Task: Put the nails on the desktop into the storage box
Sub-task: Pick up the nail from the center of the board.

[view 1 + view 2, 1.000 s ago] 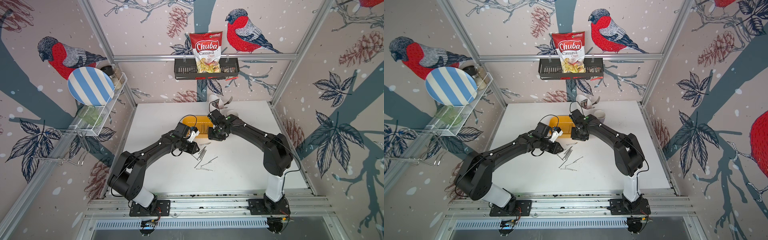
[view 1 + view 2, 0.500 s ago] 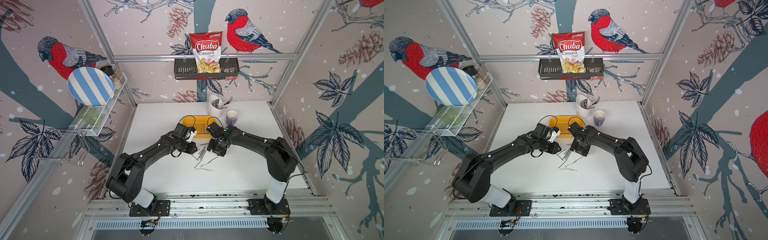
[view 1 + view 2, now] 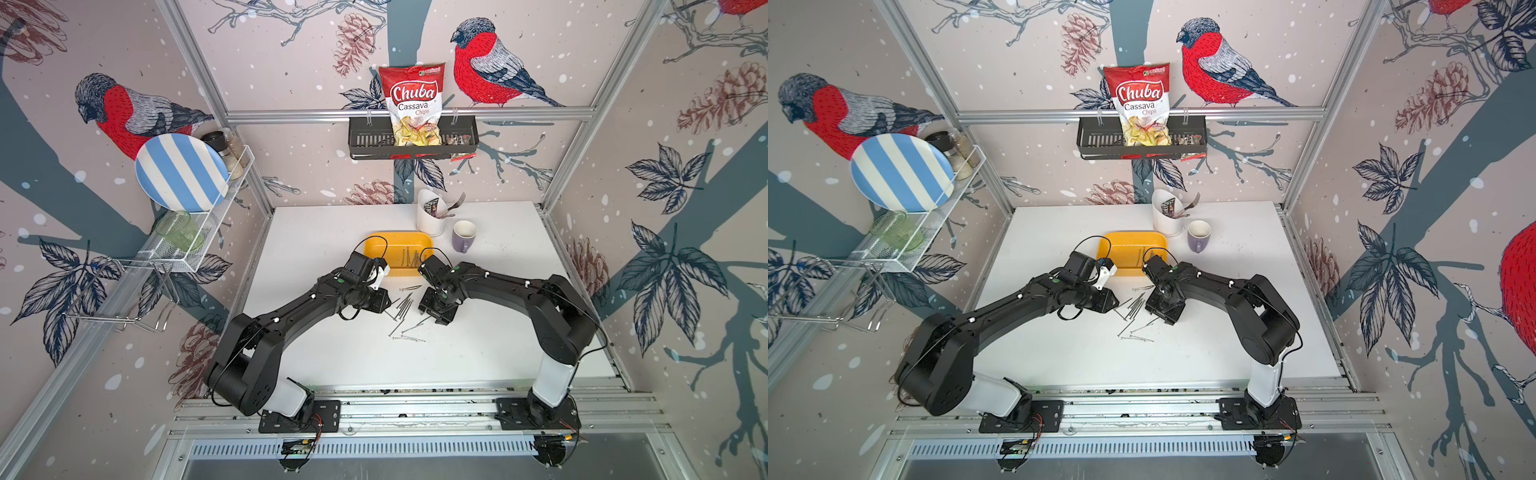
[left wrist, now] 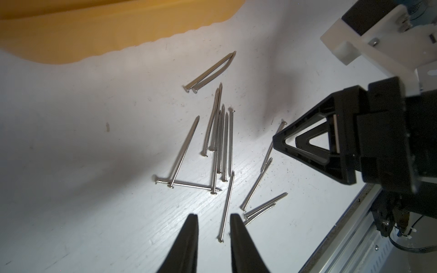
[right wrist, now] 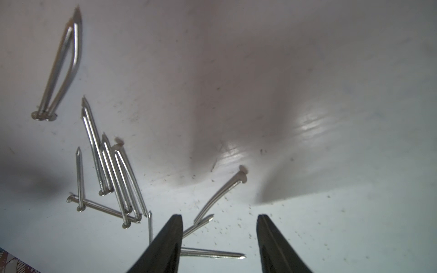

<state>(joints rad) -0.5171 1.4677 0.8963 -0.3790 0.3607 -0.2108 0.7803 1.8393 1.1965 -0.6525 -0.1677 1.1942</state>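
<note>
Largest first: the counter (image 3: 478, 353), with the nails (image 3: 402, 308) loose near its middle. Toward the middle of the far edge, the storage box (image 3: 384, 251), shallow and lidless, a few more nails already inside.

On the near side of the box, the left claw (image 4: 212, 217): jaws a narrow slot apart, gripping nothing, the head end of one stray nail showing in the gap. Facing it across the nails, the right claw (image 5: 219, 217): jaws about half spread, likewise empty, over the edge of the loose nails; height above the top impossible to tell.

Handling, as a judgement: light, stiff, slick round steel, flat against a hard top, so prone to roll or skid out of a sloppy pinch. Best taken across the shank near mid-length, jaws square to the long axis.

Then the main bundle (image 4: 225, 146): side by side, long axes running near edge to far edge with a lean toward the right edge, most tips toward the box, one reversed. Next the pair (image 4: 210, 71) nearer the box: almost along the far edge, one shank bowed. Last, singles toward the near edge: crossed at odd angles, one nearly parallel to that edge.
</note>
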